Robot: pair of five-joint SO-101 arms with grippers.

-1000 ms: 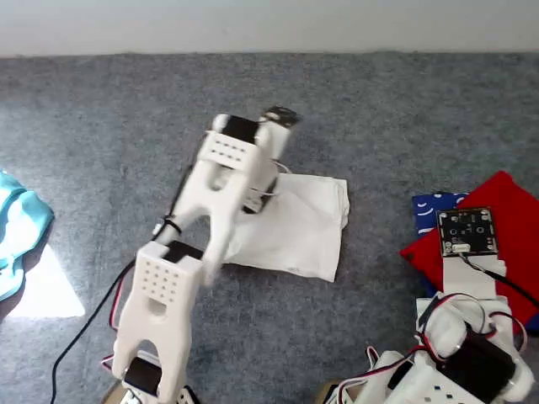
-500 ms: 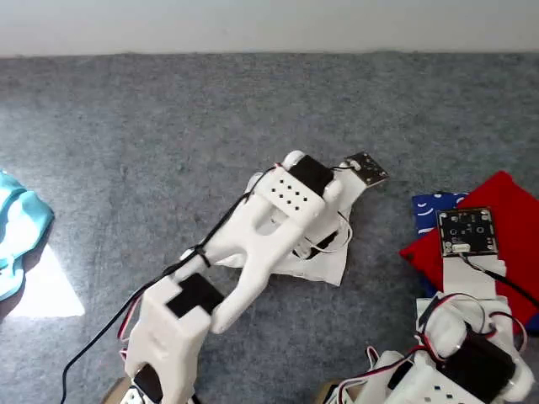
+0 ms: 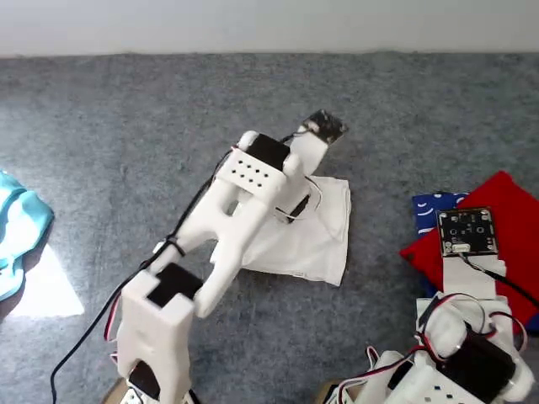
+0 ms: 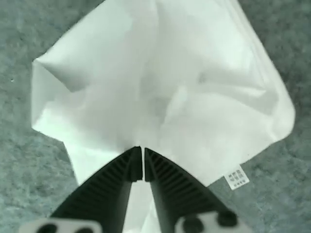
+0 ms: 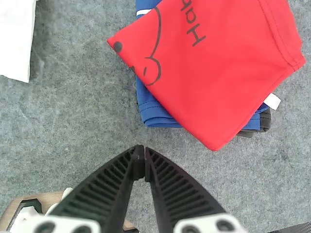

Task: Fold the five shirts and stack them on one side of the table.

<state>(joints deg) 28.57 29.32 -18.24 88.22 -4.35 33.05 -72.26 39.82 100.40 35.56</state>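
Note:
A folded white shirt (image 3: 312, 231) lies mid-table, and also appears in the left wrist view (image 4: 160, 82). My left arm (image 3: 253, 177) stretches over its near-left part. The left gripper (image 4: 142, 151) is shut, its tips low over the cloth; I cannot tell if they pinch any fabric. At the right, a folded red shirt (image 3: 509, 206) tops a blue shirt (image 3: 429, 206). In the right wrist view, the red shirt (image 5: 218, 63) sits on the blue shirt (image 5: 155, 114) with a dark shirt (image 5: 253, 129) underneath. My right gripper (image 5: 140, 148) is shut over bare carpet beside that stack.
A crumpled cyan shirt (image 3: 17, 227) lies at the table's left edge. Grey carpet (image 3: 404, 109) covers the table up to a white wall at the back. A corner of the white shirt (image 5: 17, 39) lies a gap away from the stack.
The left arm swung right across the white shirt, then came back toward the far side. The shirt's right edge sits slightly further right. The right arm has kept still.

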